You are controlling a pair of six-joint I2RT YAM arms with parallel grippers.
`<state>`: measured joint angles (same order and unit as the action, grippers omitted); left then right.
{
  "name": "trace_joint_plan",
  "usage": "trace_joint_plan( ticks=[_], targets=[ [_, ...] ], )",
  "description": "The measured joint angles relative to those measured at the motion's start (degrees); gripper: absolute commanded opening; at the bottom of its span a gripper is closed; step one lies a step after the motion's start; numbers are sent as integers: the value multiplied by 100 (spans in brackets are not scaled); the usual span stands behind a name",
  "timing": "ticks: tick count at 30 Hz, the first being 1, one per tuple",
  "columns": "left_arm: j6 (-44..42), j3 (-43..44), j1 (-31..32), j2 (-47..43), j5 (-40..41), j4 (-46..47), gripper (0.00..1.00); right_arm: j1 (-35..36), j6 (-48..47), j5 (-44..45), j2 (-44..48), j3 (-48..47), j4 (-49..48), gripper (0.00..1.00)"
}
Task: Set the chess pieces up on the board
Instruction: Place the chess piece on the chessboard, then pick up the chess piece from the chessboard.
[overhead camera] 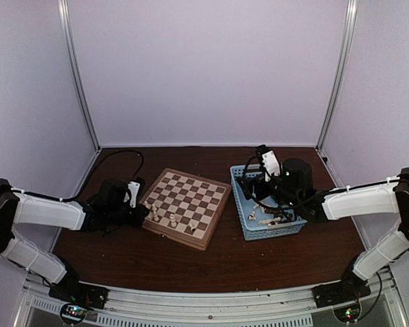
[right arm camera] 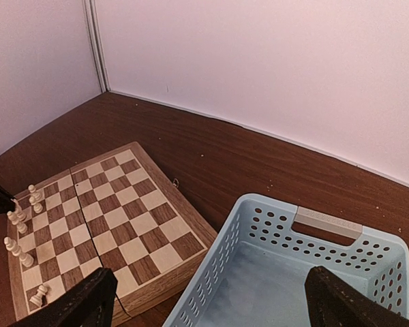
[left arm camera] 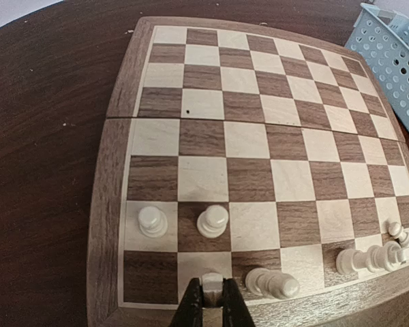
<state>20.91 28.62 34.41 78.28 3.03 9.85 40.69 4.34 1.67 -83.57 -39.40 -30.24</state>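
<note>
Left wrist, checkered wooden board, cream pieces

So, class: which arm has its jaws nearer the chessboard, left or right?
Left. The left arm has its jaws shut on a cream piece at the chessboard edge; the right arm holds its open jaws over the blue basket beside it.

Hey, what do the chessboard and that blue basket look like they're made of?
The board looks like wood with a smooth satin finish: grain shows in squares and rim. The basket looks like matte moulded plastic: even light-blue colour, rows of round holes.
</note>
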Motion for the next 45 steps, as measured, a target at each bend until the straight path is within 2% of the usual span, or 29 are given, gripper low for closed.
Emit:
trace_joint_plan(
  ticks=[4, 8, 17, 22, 27, 29, 33, 39, 45],
  targets=[
    [-15, 0, 0, 4, 0, -4, 28, 0, -7, -4, -2, 0, 4, 100],
    [-46, 7, -13, 4, -7, -24, 35, 0, -7, -11, -2, -4, 11, 100],
    [-46, 22, -20, -424, -52, -245, 37, 0, -7, -28, -42, -63, 55, 99],
    [-39, 168, -20, -951, -63, -778, 37, 22, -28, -186, -116, -101, 96, 87],
    [35, 636, -20, -1333, -166, -1493, 40, 245, -144, -452, -304, -404, 319, 70],
    [46, 778, -20, -1486, -192, -1729, 42, 444, -125, -566, -380, -636, 514, 62],
    [44, 1095, -20, -1700, -197, -2162, 42, 984, -50, -566, -555, -1346, 1244, 56],
    [44, 1338, -20, -1814, -192, -2579, 44, 1759, 538, -553, -944, -2256, 2540, 55],
    [44, 1338, -20, -2035, -223, -2855, 45, 1915, 1080, -754, -1801, -2986, 3694, 52]
  ],
)
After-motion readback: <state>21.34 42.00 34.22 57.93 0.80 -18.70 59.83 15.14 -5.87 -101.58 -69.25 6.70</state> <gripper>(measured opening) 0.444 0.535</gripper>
